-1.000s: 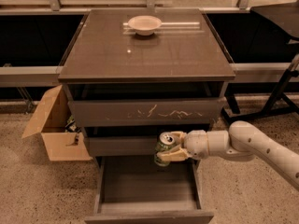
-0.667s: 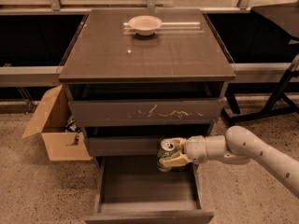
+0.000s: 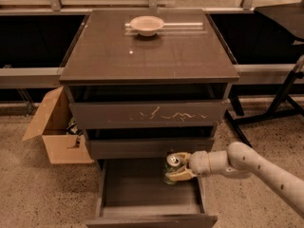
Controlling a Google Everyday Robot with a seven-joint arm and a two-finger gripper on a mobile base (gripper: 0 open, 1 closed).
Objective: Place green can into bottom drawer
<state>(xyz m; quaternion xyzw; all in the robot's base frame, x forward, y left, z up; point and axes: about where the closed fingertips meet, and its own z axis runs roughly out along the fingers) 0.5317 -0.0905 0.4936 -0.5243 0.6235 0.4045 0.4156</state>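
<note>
The green can [image 3: 173,166], with its silver top up, is held upright in my gripper [image 3: 181,167], whose fingers are shut around it. The can hangs just inside the open bottom drawer [image 3: 147,212], at the drawer's back right, below the front of the middle drawer. I cannot tell whether the can touches the drawer floor. My arm [image 3: 256,167] reaches in from the right.
A shallow white bowl [image 3: 147,24] sits on the cabinet top [image 3: 147,51]. The scratched top drawer [image 3: 147,114] and middle drawer [image 3: 149,147] are slightly pulled out. An open cardboard box [image 3: 56,127] stands left of the cabinet. Dark table legs [image 3: 280,99] stand at the right.
My gripper has carried the can downward, from in front of the middle drawer into the open bottom drawer.
</note>
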